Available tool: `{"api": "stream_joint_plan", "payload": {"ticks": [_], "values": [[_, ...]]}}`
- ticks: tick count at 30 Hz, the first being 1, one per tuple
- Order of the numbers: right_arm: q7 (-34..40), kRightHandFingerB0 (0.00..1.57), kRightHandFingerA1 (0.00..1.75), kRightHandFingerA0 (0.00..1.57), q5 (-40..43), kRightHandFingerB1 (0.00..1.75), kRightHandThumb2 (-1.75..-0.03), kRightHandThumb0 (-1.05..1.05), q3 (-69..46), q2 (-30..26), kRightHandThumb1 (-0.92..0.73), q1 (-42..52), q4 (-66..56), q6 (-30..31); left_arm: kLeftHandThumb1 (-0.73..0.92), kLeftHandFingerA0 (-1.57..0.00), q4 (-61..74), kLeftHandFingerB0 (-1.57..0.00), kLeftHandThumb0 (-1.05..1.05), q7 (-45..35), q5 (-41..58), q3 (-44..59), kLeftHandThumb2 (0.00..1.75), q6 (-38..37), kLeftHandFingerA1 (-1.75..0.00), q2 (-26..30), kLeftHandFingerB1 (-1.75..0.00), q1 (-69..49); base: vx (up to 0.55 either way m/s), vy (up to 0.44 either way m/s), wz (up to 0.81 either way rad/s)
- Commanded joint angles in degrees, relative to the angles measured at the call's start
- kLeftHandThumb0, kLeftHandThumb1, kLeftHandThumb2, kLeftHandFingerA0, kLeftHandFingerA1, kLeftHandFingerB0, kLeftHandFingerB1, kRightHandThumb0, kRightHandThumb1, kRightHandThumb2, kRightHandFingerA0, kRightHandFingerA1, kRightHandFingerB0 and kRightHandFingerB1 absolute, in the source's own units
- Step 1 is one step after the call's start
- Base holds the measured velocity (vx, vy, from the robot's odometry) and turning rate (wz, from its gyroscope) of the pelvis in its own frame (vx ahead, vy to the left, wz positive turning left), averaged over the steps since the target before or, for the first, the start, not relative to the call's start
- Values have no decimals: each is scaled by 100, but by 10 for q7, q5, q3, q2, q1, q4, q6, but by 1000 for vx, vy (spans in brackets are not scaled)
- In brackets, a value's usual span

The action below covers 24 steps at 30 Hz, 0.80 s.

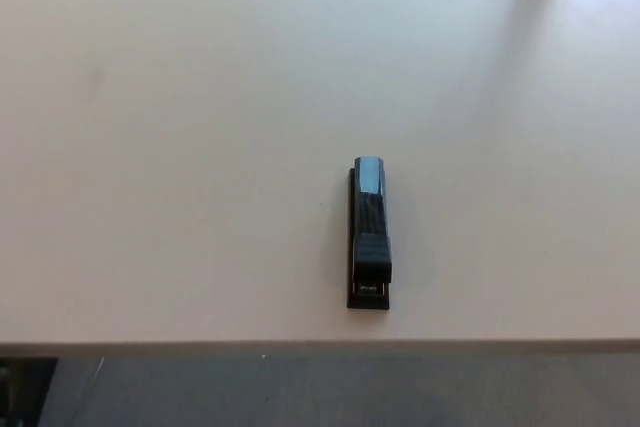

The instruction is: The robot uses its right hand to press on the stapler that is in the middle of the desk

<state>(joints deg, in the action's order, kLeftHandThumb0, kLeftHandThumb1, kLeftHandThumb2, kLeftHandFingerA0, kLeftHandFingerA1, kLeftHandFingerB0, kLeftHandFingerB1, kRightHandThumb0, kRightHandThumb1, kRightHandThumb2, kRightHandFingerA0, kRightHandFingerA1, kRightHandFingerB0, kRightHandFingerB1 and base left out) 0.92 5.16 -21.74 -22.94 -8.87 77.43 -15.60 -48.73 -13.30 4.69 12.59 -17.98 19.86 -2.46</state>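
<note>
stapler [369, 232]: black, glossy, smooth, plastic-looking, pale sheen on far end | tabletop [180, 147]: cream, smooth, matt, laminate-like | floor [330, 392]: grey, dull

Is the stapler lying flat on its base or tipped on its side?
Flat on its base. The stapler shows its top arm facing the camera, lengthwise on the desk, near the front edge. No hand touches it.

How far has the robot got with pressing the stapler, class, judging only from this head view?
Nothing looks done yet. The black stapler lies lengthwise on the pale desk, close to its near edge, with nothing touching it. Nothing is in hand: neither robot hand shows in the view. Left to do: bring the right hand in over the stapler and press down on it.
</note>
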Motion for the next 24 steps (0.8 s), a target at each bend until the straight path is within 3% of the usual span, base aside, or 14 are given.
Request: {"api": "stream_joint_plan", "payload": {"ticks": [1, 4, 5, 6, 8, 9, 13, 15, 16, 19, 21, 22, 23, 24], "values": [[18, 59, 78, 81, -29, 45, -63, -14, 20, 12, -79, 20, 10, 51, 70, -7, 6, -5, -32, 7, 1, 6, 121, 23, -51, 9, -51, -13, 0, 0, 0], [-16, 54, 78, 84, -23, 43, -63, -12, 21, 17, -81, 33, 10, 64, 70, -6, 8, -5, -32, 8, -2, 3, 121, 20, -51, 7, -51, -26, 0, 0, 0], [-25, 52, 73, 84, -25, 42, -63, -12, 23, 20, -80, 36, 10, 66, 92, -21, 10, -16, -56, 6, -2, 3, 69, 21, -45, 8, -40, -31, 0, 0, 0], [-37, 43, 60, 86, -25, 39, -64, -14, 26, 23, -81, 37, 10, 69, 69, -6, 10, -5, -32, 6, -2, 3, 120, 20, -51, 8, -51, -33, 0, 0, 0], [-65, 42, 54, 83, -26, 37, -65, -16, 29, 26, -85, 36, 10, 82, 69, -6, 8, -5, -32, 8, -5, 1, 120, 17, -51, 8, -51, -36, 0, 0, 0], [-76, 46, 50, 76, -40, 38, -65, -20, 44, 29, -86, 31, 11, 97, 92, -24, 7, -17, -56, 10, -6, 0, 68, 15, -45, 7, -41, -39, 0, 0, 0], [-103, 46, 49, 70, -66, 38, -64, -20, 83, 35, -83, 26, 12, 113, 92, -23, 6, -18, -54, 14, -4, 1, 67, 17, -45, 4, -40, -43, 0, 0, 0], [-157, 25, 42, 50, -41, 31, -64, -32, 70, 36, -81, 20, 13, 137, 92, -22, 7, -18, -55, 16, -8, -2, 68, 16, -45, 6, -41, -45, 0, 0, 0], [-178, 0, 47, 0, -35, 48, -109, -27, 65, 35, -65, 18, 13, 146, 92, -25, 6, -18, -56, 16, -8, -2, 68, 15, -46, 6, -41, -45, 0, 0, 0], [-226, 0, 15, 0, -63, 13, -97, -71, 97, 23, -69, 23, 12, 137, 92, -24, 7, -17, -56, 14, -8, -3, 69, 17, -46, 6, -41, -47, 0, 0, 0], [-234, 0, 1, 0, -51, 2, -66, -71, 91, 19, -84, 24, 11, 151, 92, -21, 7, -17, -56, 14, -8, -3, 69, 13, -44, 7, -41, -48, 0, 0, 0], [-236, 0, 0, 0, -46, 2, -94, -82, 88, 15, -71, 26, 9, 158, 70, -6, 9, -4, -32, 7, -1, 0, 121, 16, -51, 5, -51, -50, 0, 0, 0], [-238, 0, 0, 0, -42, 0, -66, -77, 86, 13, -86, 27, 8, 162, 71, -5, 11, -4, -32, 5, 2, 1, 121, 18, -51, 5, -51, -51, 0, 0, 0], [-241, 0, 0, 0, -40, 0, -68, -79, 85, 11, -88, 29, 6, 164, 70, -6, 12, -4, -32, 6, -1, -1, 121, 18, -51, 5, -51, -53, 0, 0, 0]]}}
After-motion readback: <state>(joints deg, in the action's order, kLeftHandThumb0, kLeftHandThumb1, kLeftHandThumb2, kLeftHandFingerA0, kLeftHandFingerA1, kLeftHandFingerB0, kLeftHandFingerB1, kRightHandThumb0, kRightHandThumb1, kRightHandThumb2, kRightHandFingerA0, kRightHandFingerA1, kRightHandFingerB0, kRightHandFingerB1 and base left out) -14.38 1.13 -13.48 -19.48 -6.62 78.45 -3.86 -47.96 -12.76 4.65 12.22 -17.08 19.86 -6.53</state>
